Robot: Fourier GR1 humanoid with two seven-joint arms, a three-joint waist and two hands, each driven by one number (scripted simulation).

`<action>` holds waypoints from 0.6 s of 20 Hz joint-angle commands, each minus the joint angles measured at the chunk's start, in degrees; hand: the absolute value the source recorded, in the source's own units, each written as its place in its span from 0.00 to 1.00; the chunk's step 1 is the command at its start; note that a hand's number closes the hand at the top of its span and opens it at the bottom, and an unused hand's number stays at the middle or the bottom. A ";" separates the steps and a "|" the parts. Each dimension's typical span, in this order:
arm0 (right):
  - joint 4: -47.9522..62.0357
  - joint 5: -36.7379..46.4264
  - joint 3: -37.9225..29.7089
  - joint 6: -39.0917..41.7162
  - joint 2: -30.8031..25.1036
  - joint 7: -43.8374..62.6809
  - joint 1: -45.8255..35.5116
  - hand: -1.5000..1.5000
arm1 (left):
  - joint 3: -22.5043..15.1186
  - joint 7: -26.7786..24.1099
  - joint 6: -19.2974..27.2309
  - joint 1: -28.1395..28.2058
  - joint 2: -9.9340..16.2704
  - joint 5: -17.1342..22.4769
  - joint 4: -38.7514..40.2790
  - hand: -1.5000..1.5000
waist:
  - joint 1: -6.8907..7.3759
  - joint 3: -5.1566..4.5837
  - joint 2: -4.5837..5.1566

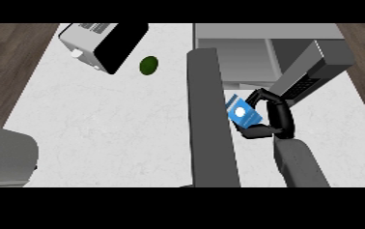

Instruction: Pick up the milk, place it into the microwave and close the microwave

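The small blue milk carton with a white spot point(242, 113) was already picked up — the right robot hand point(274, 119) had its black fingers and thumb curled round it. The carton hung in the air, tilted, just beside the long dark grey microwave door point(211, 121), which stood wide open. The grey microwave box point(242, 49) sat a bit further back on the white table point(107, 121). So the lifting was done (good start!) — putting the milk inside and shutting the door were still left. The left robot hand did not show.
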 commanded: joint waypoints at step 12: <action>16.36 10.04 -0.67 -17.14 0.62 13.86 -26.13 1.00 | -0.73 -2.79 -1.91 -4.09 -1.82 -5.16 5.37 0.00 | 1.87 0.04 0.82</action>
